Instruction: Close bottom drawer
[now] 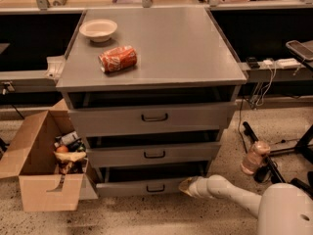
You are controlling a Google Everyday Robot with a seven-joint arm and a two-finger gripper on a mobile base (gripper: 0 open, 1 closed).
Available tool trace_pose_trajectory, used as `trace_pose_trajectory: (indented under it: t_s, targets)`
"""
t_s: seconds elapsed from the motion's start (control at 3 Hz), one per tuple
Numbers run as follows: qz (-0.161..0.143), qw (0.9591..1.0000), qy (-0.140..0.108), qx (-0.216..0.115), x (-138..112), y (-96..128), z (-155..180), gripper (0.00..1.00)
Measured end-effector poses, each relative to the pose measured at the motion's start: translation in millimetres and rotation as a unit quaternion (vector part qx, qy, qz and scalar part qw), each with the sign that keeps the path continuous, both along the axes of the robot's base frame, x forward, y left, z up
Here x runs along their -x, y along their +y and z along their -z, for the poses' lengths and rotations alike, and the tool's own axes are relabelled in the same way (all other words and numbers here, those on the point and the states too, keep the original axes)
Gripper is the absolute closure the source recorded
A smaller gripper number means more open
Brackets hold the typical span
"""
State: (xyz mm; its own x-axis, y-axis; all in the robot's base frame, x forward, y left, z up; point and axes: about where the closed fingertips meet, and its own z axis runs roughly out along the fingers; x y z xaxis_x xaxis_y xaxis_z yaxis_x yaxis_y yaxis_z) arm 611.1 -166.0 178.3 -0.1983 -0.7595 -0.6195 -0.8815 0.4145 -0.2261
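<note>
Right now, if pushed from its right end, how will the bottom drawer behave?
Bottom drawer probably slides, not tips: it sits in the cabinet. Its flat front looks stiff. The gripper is at its right end, off the handle, so it may skew and bind.

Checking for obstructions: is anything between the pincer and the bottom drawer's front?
Nothing visible in the camera view: the pincer sits right at the right end of the bottom drawer.
</note>
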Motion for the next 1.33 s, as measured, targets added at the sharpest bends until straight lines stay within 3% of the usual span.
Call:
trace_pose_trajectory:
  t_s: [0.33,1.33]
  targets:
    - [-0.007,0.9999,-0.005,-0.008,-5.1,9.9,0.0,1.00]
    - [0.000,0.9999,-0.014,-0.005,-13.6,2.4,-4.2,1.00]
